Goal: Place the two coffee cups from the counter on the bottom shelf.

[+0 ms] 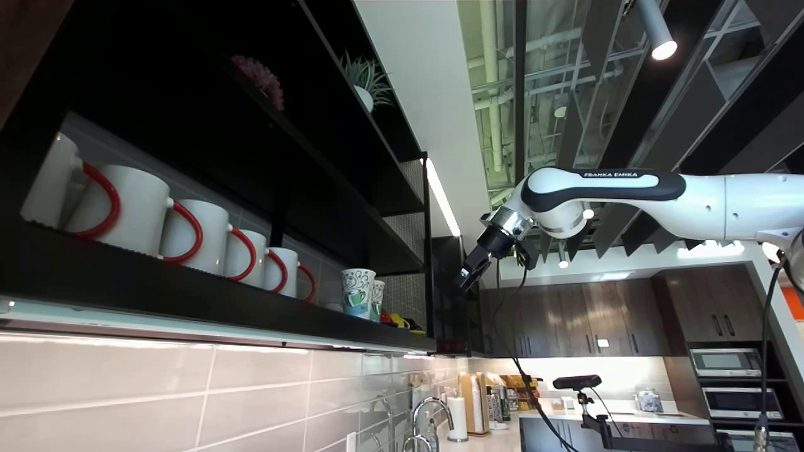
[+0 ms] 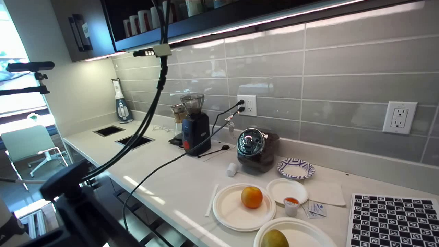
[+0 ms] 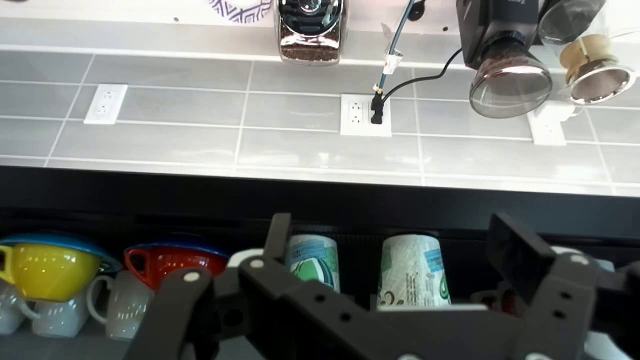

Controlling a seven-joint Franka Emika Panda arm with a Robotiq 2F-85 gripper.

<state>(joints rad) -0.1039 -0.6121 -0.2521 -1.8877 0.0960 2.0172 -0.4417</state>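
Placing looked done — in an exterior view both paper coffee cups (image 1: 358, 293) stood on the bottom shelf (image 1: 207, 301), nine o'clock from my wide-spread, empty end effector (image 1: 465, 278).

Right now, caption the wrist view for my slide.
Open gripper facing two patterned cups upright on the bottom shelf, a red cup nearby.

From here I read the two coffee cups (image 3: 414, 272) as printed paper, smooth and mostly matt. The bottom shelf (image 3: 320, 200) looks smooth and nearly matt; my gripper (image 3: 396, 242) is dull, metal or plastic, I can't tell. The wall tiles (image 2: 267, 82) shine, the worktop (image 2: 181, 185) looks polished, the yellow cup (image 3: 55, 272) glossy, the jar lid (image 2: 251, 141) mirror-bright.
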